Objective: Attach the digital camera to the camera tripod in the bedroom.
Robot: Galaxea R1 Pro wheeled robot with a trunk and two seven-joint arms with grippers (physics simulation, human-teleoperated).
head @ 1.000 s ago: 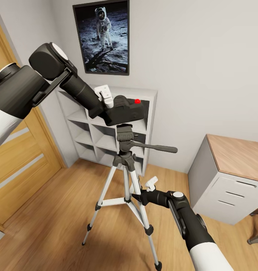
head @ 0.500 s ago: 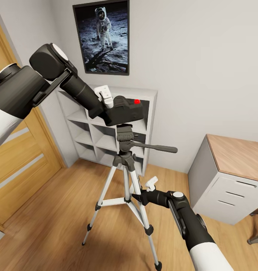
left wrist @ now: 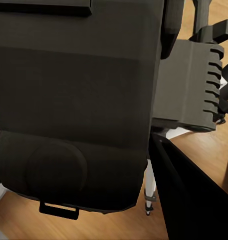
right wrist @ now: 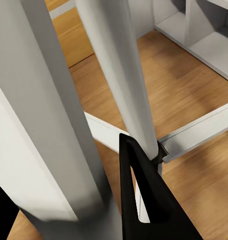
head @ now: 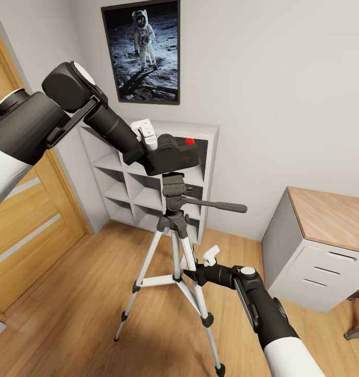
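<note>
Matt black camera (head: 174,154); silver metal tripod legs (head: 175,272)

The digital camera (head: 175,153) is matt black with one red dot on its top corner. Just under it, the camera tripod (head: 174,246) has a dark grey head, silver legs and black joints and feet. The left gripper (head: 148,137) has black fingers on a black wrist. Behind it hangs a black-framed, grey-toned astronaut poster (head: 143,51) above a white cube shelf (head: 126,180). The floor (head: 79,324) is light wood.
</note>
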